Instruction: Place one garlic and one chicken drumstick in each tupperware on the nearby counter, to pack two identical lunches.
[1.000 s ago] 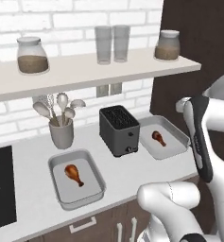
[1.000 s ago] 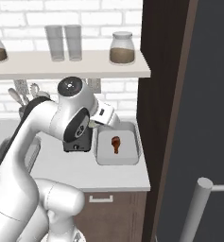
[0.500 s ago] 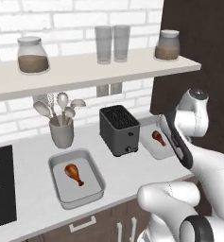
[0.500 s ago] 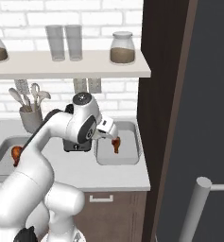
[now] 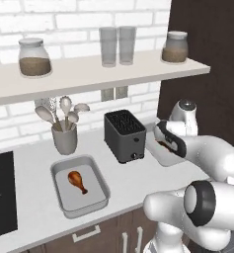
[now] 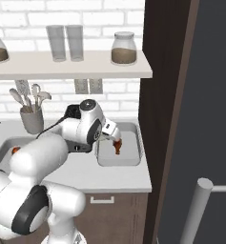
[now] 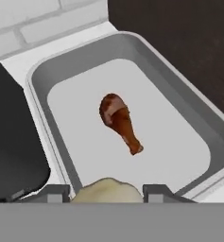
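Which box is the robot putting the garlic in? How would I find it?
Find the black toaster on the white counter. The tupperware on its far side, beside the dark tall cabinet, is the one. Both trays hold a drumstick, but the end effector hovers over this one, holding a garlic.

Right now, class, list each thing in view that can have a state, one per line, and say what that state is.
Gripper: shut on garlic, above the right tray.
Garlic: held between the fingers, not yet placed.
Right tray: lidless, holds one drumstick.
Left tray: lidless, holds one drumstick, no garlic.
Toaster: slots empty.
Jars: lidded, partly filled.
Glasses: empty.
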Robot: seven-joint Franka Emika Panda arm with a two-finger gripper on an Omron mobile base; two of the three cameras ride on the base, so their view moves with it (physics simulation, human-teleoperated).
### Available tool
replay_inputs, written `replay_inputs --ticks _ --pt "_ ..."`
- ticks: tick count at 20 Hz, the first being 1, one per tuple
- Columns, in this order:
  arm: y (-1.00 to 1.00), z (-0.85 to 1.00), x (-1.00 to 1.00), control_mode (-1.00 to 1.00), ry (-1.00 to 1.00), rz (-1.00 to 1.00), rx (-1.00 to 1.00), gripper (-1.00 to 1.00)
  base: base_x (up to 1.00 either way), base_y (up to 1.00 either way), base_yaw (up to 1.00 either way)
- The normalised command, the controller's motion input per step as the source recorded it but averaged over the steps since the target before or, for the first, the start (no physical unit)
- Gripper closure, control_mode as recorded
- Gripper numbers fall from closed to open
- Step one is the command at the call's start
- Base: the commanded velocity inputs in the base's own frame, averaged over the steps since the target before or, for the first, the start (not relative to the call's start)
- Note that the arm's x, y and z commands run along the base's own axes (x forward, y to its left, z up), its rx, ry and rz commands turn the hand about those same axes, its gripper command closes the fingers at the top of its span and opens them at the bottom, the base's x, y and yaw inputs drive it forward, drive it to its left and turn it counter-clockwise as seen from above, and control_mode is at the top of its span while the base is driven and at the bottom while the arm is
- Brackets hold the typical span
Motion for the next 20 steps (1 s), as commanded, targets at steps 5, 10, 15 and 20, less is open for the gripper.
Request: replay_inputs --ticks 5,10,15,20 --pt "-0.14 -0.47 0.38 -1.0 0.1 -0.03 0.0 1.0 0.0 0.0 0.0" --pt "-0.3 -0.49 0.19 -1.0 0.14 -0.02 0.0 1.0 0.0 0.0 0.0" --pt "-0.04 -0.4 0.33 -1.0 0.12 0.0 0.01 1.0 0.0 0.0 0.0" --pt "0.02 -0.39 0.45 -1.0 0.1 0.0 0.0 1.0 0.0 0.0 0.0"
